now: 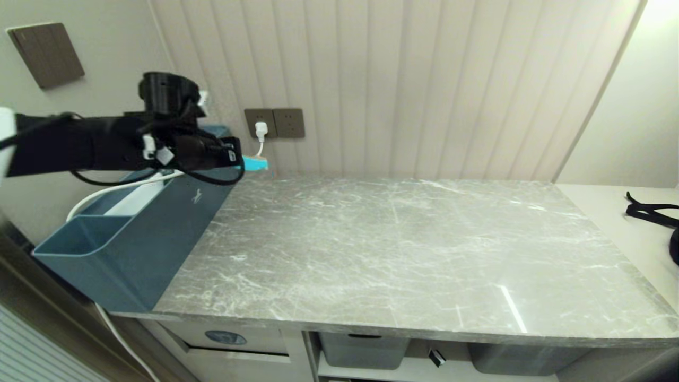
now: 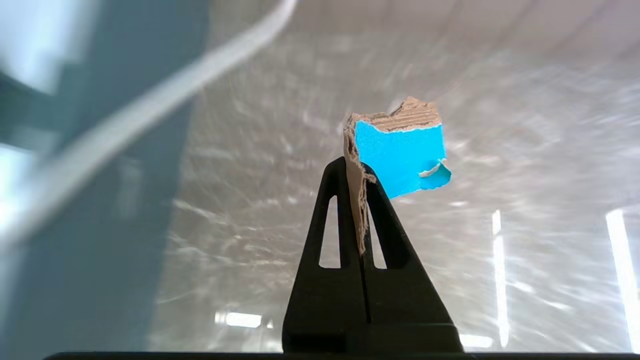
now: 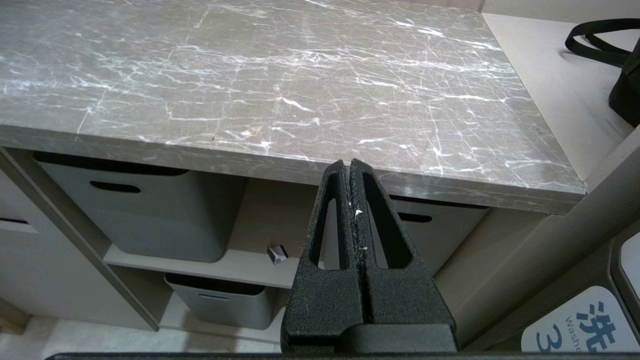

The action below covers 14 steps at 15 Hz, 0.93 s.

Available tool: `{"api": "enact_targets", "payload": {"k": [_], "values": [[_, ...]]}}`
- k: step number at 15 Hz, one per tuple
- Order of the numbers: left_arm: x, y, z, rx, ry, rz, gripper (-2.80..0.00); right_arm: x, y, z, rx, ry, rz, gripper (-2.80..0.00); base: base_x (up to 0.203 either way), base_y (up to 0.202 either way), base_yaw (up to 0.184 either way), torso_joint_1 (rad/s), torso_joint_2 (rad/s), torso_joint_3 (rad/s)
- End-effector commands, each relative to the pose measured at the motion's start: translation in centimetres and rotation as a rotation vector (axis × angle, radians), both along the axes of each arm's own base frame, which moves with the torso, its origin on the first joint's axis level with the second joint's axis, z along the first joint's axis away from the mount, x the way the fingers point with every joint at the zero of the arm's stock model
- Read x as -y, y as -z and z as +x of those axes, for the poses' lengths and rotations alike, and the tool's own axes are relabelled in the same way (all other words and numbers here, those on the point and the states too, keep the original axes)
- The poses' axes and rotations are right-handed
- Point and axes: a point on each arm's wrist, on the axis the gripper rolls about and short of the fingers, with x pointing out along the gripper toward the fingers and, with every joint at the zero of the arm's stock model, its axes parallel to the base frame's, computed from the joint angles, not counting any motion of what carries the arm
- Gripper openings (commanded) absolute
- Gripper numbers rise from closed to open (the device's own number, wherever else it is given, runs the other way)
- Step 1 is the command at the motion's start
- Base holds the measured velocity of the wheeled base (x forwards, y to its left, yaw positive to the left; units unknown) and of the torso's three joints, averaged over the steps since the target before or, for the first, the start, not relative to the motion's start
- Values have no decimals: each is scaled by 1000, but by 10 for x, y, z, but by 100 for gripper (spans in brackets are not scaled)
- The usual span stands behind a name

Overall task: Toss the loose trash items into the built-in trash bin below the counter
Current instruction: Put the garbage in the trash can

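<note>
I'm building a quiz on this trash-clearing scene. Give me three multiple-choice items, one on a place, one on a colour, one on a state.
1. Where is the bin flap with the oval sticker?
A. on the wall by the sockets
B. under the counter's front edge, at its left end
C. on the counter top

2. What colour is the printed face of the scrap in the left tool?
A. bright blue
B. red
C. yellow

3. How does the right tool stand?
A. open wide
B. shut on a scrap
C. shut and empty

Answers:
1 B: the flap sits below the counter edge, left of the grey tubs.
2 A: the scrap shows a blue face with brown torn cardboard edges, pinched in the left tool.
3 C: the right tool has its fingers pressed together with nothing between them.
</note>
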Motion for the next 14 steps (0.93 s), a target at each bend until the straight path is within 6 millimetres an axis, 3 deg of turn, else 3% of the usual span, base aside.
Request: {"api": "enact_targets", "payload": {"k": [1,5,8,10,11,14], "values": [[-11,-61,-60,142,8,-24,-280,0,0,0,-1,-1,-1,-280,0,0,0,0,0,0],[-33,-115,-177,312,21,-42,-280,0,0,0,-1,-1,-1,-280,0,0,0,0,0,0],[-53,-122,-262,418,-25,-33,-280,0,0,0,-1,-1,-1,-280,0,0,0,0,0,0],[-65,-105,-309,442,-101,-17,-280,0,0,0,-1,-1,-1,-280,0,0,0,0,0,0],[-69,-85,-322,413,-147,-2,-280,0,0,0,-1,-1,-1,-280,0,0,0,0,0,0],[-77,-19,-332,280,-273,41,-280,0,0,0,-1,-1,-1,-280,0,0,0,0,0,0]]}}
